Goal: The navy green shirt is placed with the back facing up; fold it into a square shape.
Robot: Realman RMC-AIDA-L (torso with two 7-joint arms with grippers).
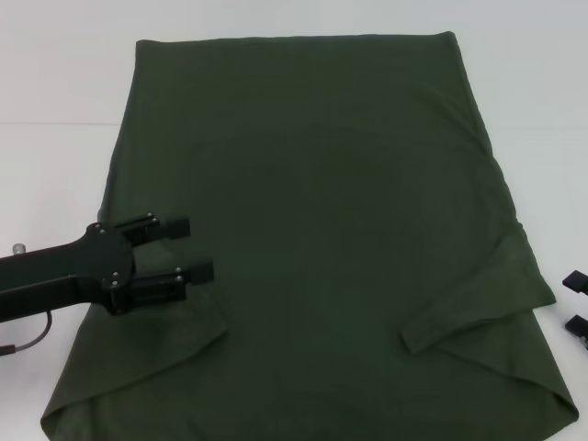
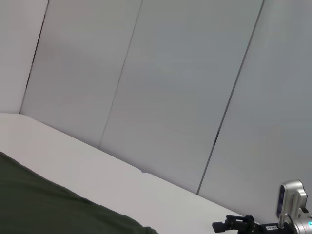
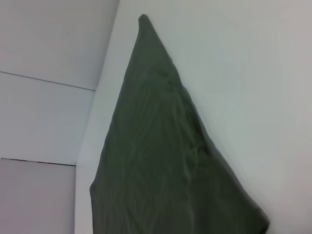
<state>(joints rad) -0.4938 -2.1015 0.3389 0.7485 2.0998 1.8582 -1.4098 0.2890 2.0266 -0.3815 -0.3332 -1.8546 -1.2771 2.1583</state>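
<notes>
The dark green shirt (image 1: 312, 230) lies flat on the white table (image 1: 55, 83), filling most of the head view, with both sleeves folded inward over its body. It also shows in the left wrist view (image 2: 44, 207) and the right wrist view (image 3: 161, 161). My left gripper (image 1: 188, 248) is open and empty, hovering over the shirt's left side just above the folded left sleeve (image 1: 184, 331). My right gripper (image 1: 576, 303) sits at the right edge of the table, beside the shirt, only its tips in view. The right sleeve (image 1: 478, 303) lies folded on the shirt.
Bare white table surface lies to the left, right and far side of the shirt. Grey wall panels (image 2: 170, 83) stand behind the table. My right arm's gripper and wrist camera (image 2: 273, 219) show far off in the left wrist view.
</notes>
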